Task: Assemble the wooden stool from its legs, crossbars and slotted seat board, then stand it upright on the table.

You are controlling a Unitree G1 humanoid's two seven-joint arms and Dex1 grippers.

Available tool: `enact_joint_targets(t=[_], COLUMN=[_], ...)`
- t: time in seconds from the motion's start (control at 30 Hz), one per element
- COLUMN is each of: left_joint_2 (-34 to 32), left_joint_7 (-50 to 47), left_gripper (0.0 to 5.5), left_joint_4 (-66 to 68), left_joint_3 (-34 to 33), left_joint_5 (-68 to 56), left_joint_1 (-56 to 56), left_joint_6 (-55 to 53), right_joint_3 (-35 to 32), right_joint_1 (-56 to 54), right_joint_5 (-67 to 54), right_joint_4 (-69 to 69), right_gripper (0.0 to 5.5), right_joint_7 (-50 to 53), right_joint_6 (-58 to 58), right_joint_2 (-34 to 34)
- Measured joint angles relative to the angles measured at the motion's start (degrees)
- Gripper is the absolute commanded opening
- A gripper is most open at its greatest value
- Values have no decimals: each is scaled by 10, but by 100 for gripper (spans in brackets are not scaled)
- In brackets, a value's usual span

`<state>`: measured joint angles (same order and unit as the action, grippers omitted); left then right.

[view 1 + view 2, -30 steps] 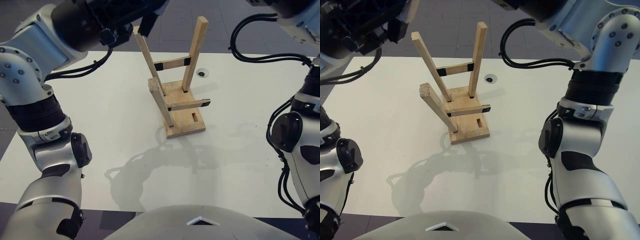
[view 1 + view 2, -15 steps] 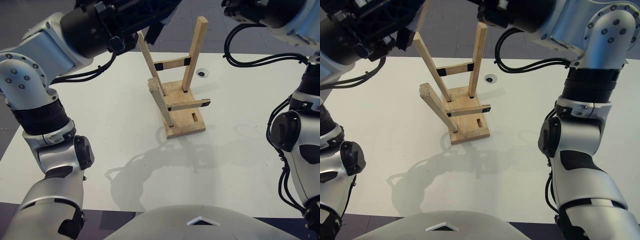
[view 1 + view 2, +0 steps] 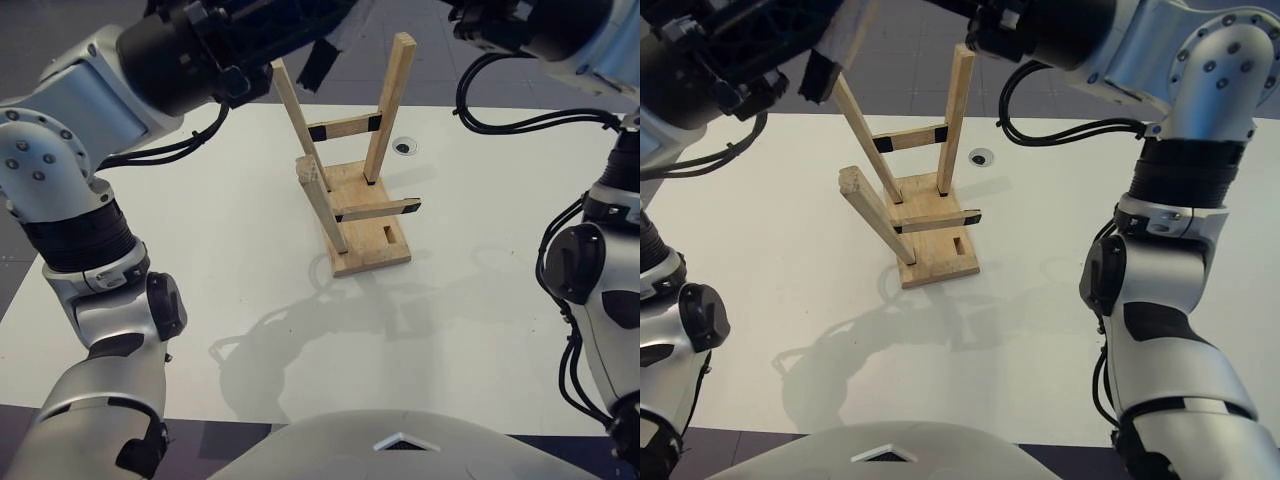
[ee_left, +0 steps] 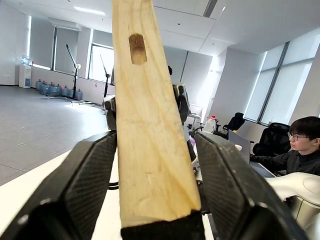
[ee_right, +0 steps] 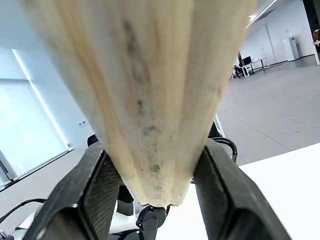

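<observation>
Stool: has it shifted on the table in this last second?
No. The stool stands legs-up in the same spot, just as close to the small hole in the table.

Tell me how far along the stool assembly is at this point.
Done: the seat board lies flat on the table with three legs standing in it and two crossbars fitted. In hand: the left gripper holds a slotted wooden piece, the right gripper the same wooden piece. Left: one seat slot is open, so the fourth leg, remaining bars, then turning it upright.
</observation>
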<state>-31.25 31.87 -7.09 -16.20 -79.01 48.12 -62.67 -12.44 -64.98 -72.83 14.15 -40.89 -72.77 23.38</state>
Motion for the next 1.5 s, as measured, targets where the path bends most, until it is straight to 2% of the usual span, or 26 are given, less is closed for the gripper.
enact_joint_targets(t=[0.23, 0.3, 0.4, 0.53, 0.6, 0.7, 0.87, 1.1, 1.27, 1.5], left_joint_2=[-30, -63, -79, -101, -117, -146, -196, -199, -162, -115], left_joint_7=[-21, -4, 6, 22, 75, 151, 214, 299, 284, 306], left_gripper=[306, 306, 306, 306, 331, 376, 443, 443, 443, 443], left_joint_4=[10, -37, -101, -161, -195, -202, -150, -128, -62, 1], left_joint_3=[-54, -69, -82, -62, -56, -15, 64, 160, 223, 268], left_joint_5=[-35, -21, 8, 102, 101, 118, 245, 295, 383, 434], left_joint_1=[-5, -58, -183, -303, -344, -366, -366, -362, -326, -290], left_joint_6=[7, 13, 19, 49, 52, 55, 109, 131, 166, 202], right_joint_3=[25, 29, 30, 28, 23, 17, 12, 12, 10, 5], right_joint_1=[20, 31, 37, 63, 69, 72, 75, 76, 74, 68], right_joint_5=[106, 148, 183, 194, 198, 199, 199, 209, 209, 209], right_joint_4=[44, 72, 88, 75, 71, 70, 66, 68, 73, 73], right_gripper=[205, 205, 205, 205, 205, 205, 205, 205, 205, 204], right_joint_7=[-83, -105, -129, -138, -137, -136, -133, -133, -136, -137], right_joint_6=[56, 89, 111, 112, 112, 111, 104, 101, 99, 92], right_joint_2=[46, 65, 83, 89, 89, 89, 88, 85, 85, 81])
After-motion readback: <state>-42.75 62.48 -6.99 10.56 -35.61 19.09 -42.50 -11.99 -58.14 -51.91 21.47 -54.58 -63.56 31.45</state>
